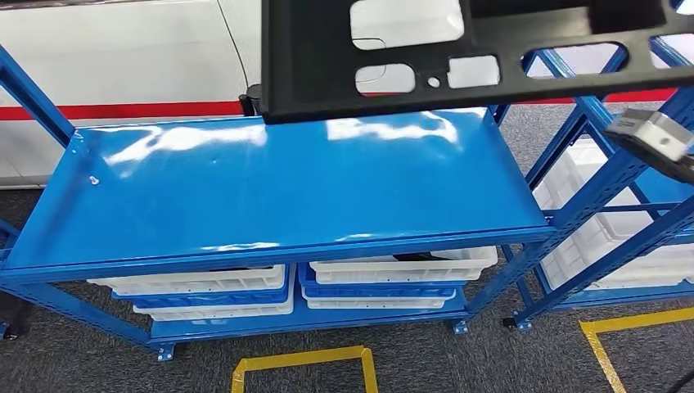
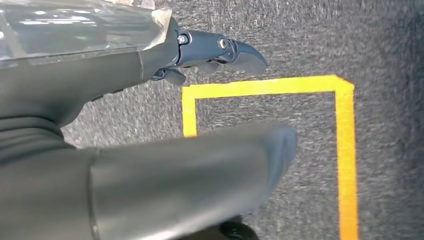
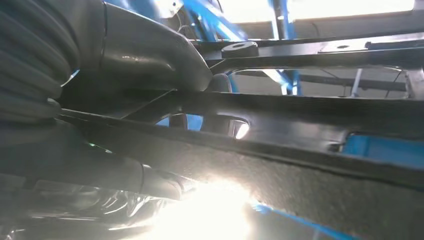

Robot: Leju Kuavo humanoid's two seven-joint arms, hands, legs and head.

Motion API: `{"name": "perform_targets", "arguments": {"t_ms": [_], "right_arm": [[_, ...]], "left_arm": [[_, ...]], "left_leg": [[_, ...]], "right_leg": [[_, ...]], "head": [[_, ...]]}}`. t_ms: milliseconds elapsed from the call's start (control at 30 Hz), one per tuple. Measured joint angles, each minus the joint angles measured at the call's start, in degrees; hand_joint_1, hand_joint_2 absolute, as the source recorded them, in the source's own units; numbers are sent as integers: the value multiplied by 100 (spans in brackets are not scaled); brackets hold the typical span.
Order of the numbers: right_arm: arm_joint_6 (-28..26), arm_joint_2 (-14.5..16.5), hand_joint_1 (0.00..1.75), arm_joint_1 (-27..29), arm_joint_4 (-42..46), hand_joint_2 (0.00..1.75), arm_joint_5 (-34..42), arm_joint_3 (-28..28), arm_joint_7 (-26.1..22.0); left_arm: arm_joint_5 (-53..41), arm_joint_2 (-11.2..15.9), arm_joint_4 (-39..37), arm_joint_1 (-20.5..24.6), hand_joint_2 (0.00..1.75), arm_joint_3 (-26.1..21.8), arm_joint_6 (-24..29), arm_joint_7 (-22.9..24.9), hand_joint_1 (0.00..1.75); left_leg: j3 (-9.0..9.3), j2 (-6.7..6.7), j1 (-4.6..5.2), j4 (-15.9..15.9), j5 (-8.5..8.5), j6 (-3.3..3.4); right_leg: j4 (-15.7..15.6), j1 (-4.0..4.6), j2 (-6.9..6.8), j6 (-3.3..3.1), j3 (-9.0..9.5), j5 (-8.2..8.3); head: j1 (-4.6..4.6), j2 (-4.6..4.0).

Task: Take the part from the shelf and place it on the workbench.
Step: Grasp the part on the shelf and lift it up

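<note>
no text, label or number can be read anywhere.

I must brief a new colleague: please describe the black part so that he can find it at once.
Look above the glossy blue shelf top, at the upper edge of the head view. The black part hangs there, a flat dark panel with several cutouts, unlike the white bins below.

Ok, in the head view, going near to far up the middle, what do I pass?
Yellow floor tape outline → white plastic bins on the lower shelf → glossy blue metal shelf top → black perforated plastic part held above it.
</note>
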State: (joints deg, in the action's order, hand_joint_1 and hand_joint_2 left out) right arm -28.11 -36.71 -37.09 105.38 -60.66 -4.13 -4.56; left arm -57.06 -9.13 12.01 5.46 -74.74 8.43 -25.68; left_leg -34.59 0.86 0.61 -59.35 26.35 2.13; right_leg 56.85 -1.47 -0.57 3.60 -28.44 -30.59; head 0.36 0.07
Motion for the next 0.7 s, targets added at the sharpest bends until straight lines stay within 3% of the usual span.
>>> {"name": "perform_targets", "arguments": {"t_ms": [167, 300, 533, 700], "right_arm": [[-434, -435, 175, 940, 373, 175, 983, 899, -457], [-496, -467, 175, 1221, 482, 175, 1093, 1139, -647], [-565, -320, 175, 1319, 506, 175, 1014, 1153, -723], [-634, -187, 175, 1319, 492, 175, 918, 1071, -763]], "left_arm": [[346, 16, 10, -1, 0, -213, 81, 67, 0], [474, 13, 28, 2, 175, -356, 214, 85, 0], [623, -89, 158, 1, 175, -521, 435, -26, 0], [858, -191, 292, 8, 175, -644, 576, 242, 0]], "left_leg": [[-16, -10, 4, 3, 1, -1], [-3, -28, 0, 4, 1, -1], [-1, -27, 1, 6, -1, 0], [-3, -25, 4, 5, -1, 0]], "right_leg": [[1, 2, 9, 1, 39, 1], [1, 3, 20, 1, 26, 1], [2, 3, 19, 0, 45, 1], [2, 2, 19, 1, 51, 1]], "head": [[-2, 0], [-2, 0], [-1, 0], [0, 0]]}}
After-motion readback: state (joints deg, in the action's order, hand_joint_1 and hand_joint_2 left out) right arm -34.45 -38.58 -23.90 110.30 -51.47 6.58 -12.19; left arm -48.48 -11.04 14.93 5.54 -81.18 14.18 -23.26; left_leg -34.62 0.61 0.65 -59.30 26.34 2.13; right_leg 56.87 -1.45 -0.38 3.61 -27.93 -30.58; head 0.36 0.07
